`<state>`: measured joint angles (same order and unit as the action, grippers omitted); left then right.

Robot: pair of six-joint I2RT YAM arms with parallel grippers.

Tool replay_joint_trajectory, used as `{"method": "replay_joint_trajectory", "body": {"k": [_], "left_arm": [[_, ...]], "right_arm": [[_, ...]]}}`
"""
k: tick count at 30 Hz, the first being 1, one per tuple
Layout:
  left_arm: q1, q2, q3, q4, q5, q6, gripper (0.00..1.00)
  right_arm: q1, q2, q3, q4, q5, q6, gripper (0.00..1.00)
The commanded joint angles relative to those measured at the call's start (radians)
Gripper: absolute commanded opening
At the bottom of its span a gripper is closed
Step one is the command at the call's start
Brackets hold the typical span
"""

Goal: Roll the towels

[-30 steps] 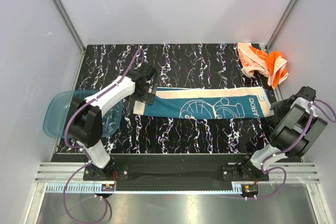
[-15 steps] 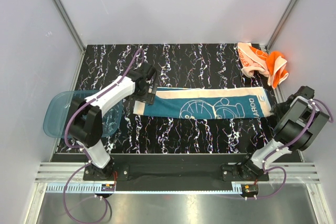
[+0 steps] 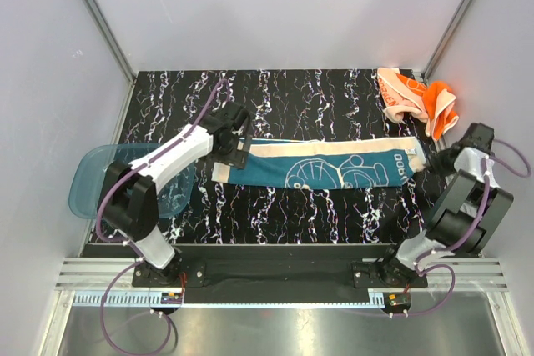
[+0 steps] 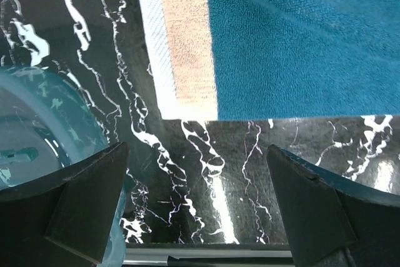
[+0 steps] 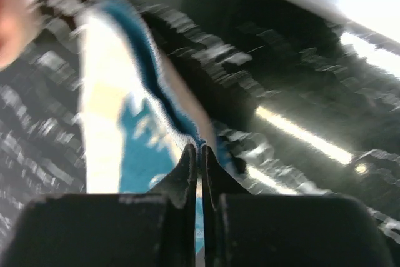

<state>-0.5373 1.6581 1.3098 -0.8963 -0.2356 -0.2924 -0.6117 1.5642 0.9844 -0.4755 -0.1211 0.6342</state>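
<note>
The teal-blue towel [image 3: 334, 166] lies spread lengthwise across the middle of the black marbled table, with a cream band along its far edge. My right gripper [image 3: 433, 159] is shut on the towel's right end; in the right wrist view its closed fingertips [image 5: 200, 149] pinch the towel's [image 5: 134, 148] hem, which is raised a little. At the towel's left end hovers my left gripper [image 3: 237, 151], open. The left wrist view has nothing between that gripper's [image 4: 197, 154] fingers, and the towel's [image 4: 294, 48] corner lies just ahead. The orange towel [image 3: 417, 99] sits crumpled at the far right corner.
A translucent blue plastic tray [image 3: 92, 177] rests at the table's left edge, partly under the left arm, and it shows beside the left finger [image 4: 37, 117]. Grey walls and metal frame posts close in the table on three sides.
My right gripper has moved onto the teal towel's right end and shut on its hem, and that end has bunched slightly leftward. The left arm has barely moved.
</note>
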Motion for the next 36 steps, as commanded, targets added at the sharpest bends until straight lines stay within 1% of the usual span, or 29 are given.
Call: {"method": "replay_joint_trajectory", "body": {"k": [1,3,4,6,7,10,11,13,14,17,18,20,21,28,33,36], "left_arm": [[-0.001,-0.098,-0.02,0.017,0.007,-0.011,0.99],[-0.001,-0.126,-0.049,0.033,-0.001,-0.008,0.99],[-0.001,-0.133,-0.059,0.037,-0.004,-0.008,0.99],[-0.001,-0.152,-0.086,0.051,-0.016,-0.014,0.99],[0.0,-0.158,-0.096,0.057,-0.021,-0.016,0.99],[0.008,-0.187,-0.129,0.085,-0.019,-0.025,0.99],[0.013,-0.201,-0.132,0.091,-0.011,-0.028,0.99],[0.037,-0.219,-0.135,0.103,0.015,-0.037,0.99],[0.046,-0.242,-0.139,0.111,0.024,-0.042,0.99],[0.079,-0.299,-0.153,0.137,0.039,-0.051,0.99],[0.085,-0.316,-0.158,0.154,0.048,-0.053,0.99],[0.097,-0.369,-0.178,0.175,0.059,-0.057,0.99],[0.099,-0.389,-0.182,0.192,0.065,-0.057,0.99],[0.112,-0.555,-0.231,0.261,0.038,-0.068,0.99],[0.117,-0.589,-0.245,0.277,0.028,-0.071,0.99],[0.12,-0.59,-0.245,0.277,0.027,-0.073,0.99]], "right_arm": [[0.127,-0.127,0.101,-0.07,0.006,0.004,0.0],[0.199,-0.165,0.131,-0.112,0.037,0.025,0.0],[0.269,-0.173,0.16,-0.121,0.04,0.035,0.0],[0.334,-0.19,0.189,-0.147,0.054,0.067,0.0],[0.405,-0.191,0.224,-0.164,0.06,0.077,0.0],[0.507,-0.185,0.295,-0.181,0.089,0.107,0.0],[0.574,-0.185,0.303,-0.152,0.086,0.117,0.0],[0.645,-0.179,0.319,-0.088,0.083,0.125,0.0],[0.709,-0.168,0.329,-0.072,0.071,0.13,0.0],[0.805,-0.119,0.372,-0.022,0.066,0.15,0.0],[0.872,-0.096,0.379,-0.006,0.07,0.157,0.0],[0.924,-0.067,0.408,0.038,0.078,0.176,0.0],[0.976,-0.037,0.418,0.052,0.084,0.186,0.0],[1.138,0.106,0.519,0.185,0.109,0.246,0.0],[1.21,0.232,0.609,0.221,0.117,0.256,0.0],[1.256,0.292,0.638,0.259,0.17,0.262,0.0]]}}
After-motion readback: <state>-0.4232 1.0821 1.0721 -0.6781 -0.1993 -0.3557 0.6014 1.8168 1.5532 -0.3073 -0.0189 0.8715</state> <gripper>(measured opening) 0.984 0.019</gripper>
